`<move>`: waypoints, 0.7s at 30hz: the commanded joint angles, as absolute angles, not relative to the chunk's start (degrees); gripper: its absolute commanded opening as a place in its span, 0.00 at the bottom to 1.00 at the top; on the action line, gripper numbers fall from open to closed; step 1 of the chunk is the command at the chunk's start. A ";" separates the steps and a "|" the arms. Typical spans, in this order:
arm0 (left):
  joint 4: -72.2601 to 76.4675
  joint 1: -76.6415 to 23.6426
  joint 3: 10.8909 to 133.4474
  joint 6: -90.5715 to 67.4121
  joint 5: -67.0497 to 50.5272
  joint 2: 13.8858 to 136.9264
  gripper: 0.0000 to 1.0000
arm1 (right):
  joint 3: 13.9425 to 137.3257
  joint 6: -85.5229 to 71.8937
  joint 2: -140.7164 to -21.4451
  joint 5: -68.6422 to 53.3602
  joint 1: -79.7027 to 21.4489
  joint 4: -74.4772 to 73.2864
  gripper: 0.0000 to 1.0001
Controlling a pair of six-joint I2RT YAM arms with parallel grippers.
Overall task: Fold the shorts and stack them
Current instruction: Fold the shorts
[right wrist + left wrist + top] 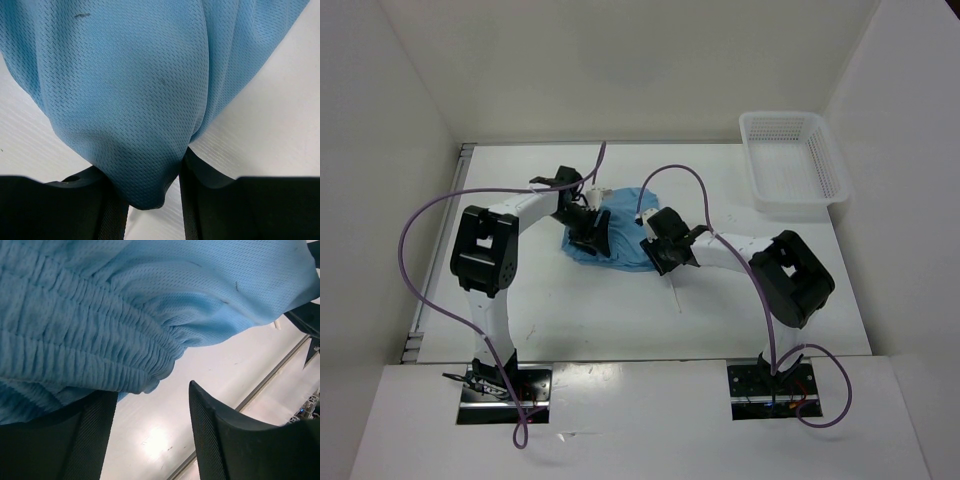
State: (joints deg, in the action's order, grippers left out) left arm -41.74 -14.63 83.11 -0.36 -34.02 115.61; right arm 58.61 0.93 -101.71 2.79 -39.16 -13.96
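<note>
The light blue shorts (618, 228) lie bunched in the middle of the table between both arms. My left gripper (588, 238) sits at their left edge. In the left wrist view it (150, 390) is open: the gathered waistband (75, 340) drapes over the left finger and only bare table shows between the jaws. My right gripper (657, 252) is at the shorts' right edge. In the right wrist view it (145, 167) is part open around a hanging fold of the shorts (135, 110). A thin white drawstring (673, 296) trails toward the near side.
A white mesh basket (790, 205) stands at the far right of the table. Purple cables (420, 215) loop over both arms. White walls close in the table on the left, back and right.
</note>
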 commanded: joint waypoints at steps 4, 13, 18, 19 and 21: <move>-35.69 -15.55 82.00 0.00 -36.47 114.61 0.64 | 60.64 1.49 -102.39 2.64 -39.11 -10.72 0.42; -36.91 -14.95 84.98 0.00 -36.47 115.22 0.00 | 60.64 2.03 -102.92 5.10 -39.11 -10.20 0.25; -50.23 -12.58 92.97 0.00 -37.36 111.98 0.00 | 62.31 3.77 -102.92 7.29 -39.11 -9.05 0.02; -52.54 -11.79 96.12 0.00 -36.48 111.97 0.00 | 62.31 4.56 -102.92 7.29 -38.59 -9.05 0.00; -60.67 -9.94 98.95 0.00 -34.29 111.97 0.00 | 62.31 5.09 -102.92 8.61 -38.58 -9.05 0.00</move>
State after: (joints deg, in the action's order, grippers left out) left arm -48.66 -12.62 93.76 -0.27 -34.94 115.61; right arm 59.81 3.44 -102.45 5.80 -38.94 -12.45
